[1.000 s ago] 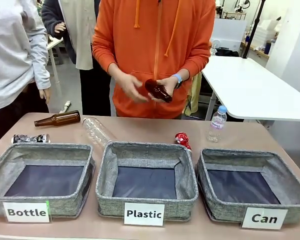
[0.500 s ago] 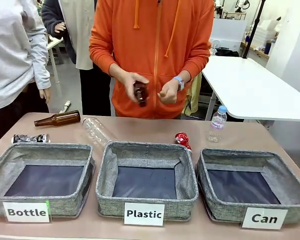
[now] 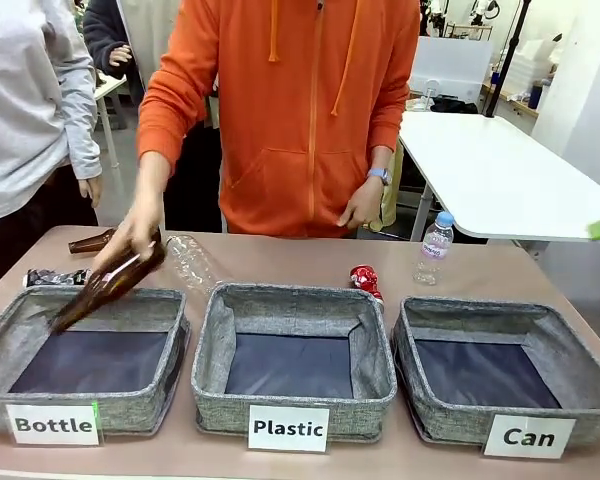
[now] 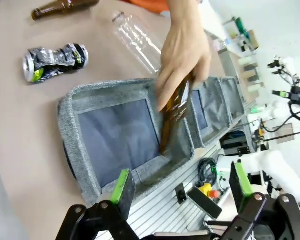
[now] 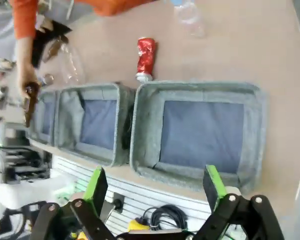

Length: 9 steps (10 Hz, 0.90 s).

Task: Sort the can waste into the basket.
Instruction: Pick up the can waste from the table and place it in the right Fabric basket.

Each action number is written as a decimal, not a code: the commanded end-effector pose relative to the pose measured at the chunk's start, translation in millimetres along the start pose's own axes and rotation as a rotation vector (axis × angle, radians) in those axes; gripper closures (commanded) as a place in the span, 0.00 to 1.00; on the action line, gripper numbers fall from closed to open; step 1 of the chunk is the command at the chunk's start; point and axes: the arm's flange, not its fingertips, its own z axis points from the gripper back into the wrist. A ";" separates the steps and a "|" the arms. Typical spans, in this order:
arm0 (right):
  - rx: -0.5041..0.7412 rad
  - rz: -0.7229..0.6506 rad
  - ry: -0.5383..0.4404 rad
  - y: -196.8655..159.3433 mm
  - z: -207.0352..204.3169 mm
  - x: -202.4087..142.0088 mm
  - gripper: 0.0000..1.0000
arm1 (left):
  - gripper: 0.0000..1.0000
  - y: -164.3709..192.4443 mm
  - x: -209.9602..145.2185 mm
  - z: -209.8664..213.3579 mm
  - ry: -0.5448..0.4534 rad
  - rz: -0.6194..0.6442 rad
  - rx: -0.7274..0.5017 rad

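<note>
Red can (image 3: 364, 279) seemingly against Plastic basket (image 3: 214, 402)

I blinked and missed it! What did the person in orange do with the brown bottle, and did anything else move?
The person's hand carried the brown bottle from waist height down toward picture left; it now hangs tilted over the Bottle basket, still held. The other hand dropped to the side. The red can, the black can and the Can basket stayed put.

Straight ahead of the left gripper (image 4: 181, 182), a brown bottle (image 4: 173, 119) tilts neck-down over the "Bottle" basket (image 4: 110, 87). Farther beyond it, a clear plastic bottle (image 4: 137, 40) and a second brown bottle (image 4: 60, 7) lie on the table.
</note>
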 end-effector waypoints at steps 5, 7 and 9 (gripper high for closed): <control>-0.266 0.200 0.039 130.8 -171.5 63.4 0.00 | 0.02 -15.9 -26.4 159.5 -0.109 -0.017 0.124; -0.320 0.241 0.029 160.5 -215.2 69.3 0.00 | 0.02 -4.2 -38.3 191.5 -0.106 -0.031 0.201; -0.323 0.236 0.077 156.6 -231.0 69.8 0.00 | 0.02 -3.2 -40.9 202.1 -0.137 -0.050 0.155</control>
